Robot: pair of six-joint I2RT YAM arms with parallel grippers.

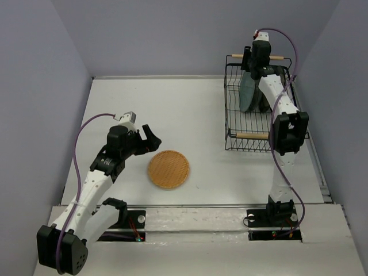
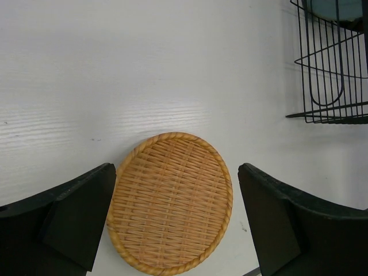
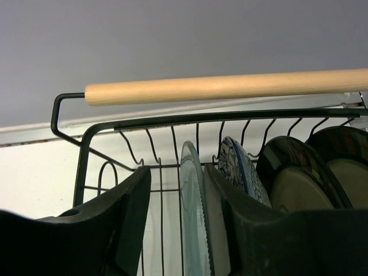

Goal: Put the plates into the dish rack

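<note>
Table [image 1: 172, 109]: a pale work surface with two robot arms mounted at its near edge.
Dish rack [image 1: 226, 109]: a black wire basket with wooden handles at the far right of the table. Four plates stand on edge in its slots.
Racked plates: the teal plate [image 3: 192, 201] stands in the left slot, then the floral plate [image 3: 236, 161], then two dark-rimmed plates [image 3: 293, 172].
Woven plate [image 1: 168, 169]: the last one out. It lies flat near the middle of the table, well apart from the rack.
Right claw [image 3: 177, 172]: inside the rack with its jaws parted either side of the teal plate. A gap shows on one side, so it is not clamped on it.
Left claw [image 2: 175, 169]: spread wide and empty, poised over the woven plate with a finger off each side of it.
Handling: the woven plate looks light, fairly stiff and rough enough not to slip, and unlikely to break. Lying flat, it probably has to be pinched at the raised braided rim and tipped upright for a slot.
</note>
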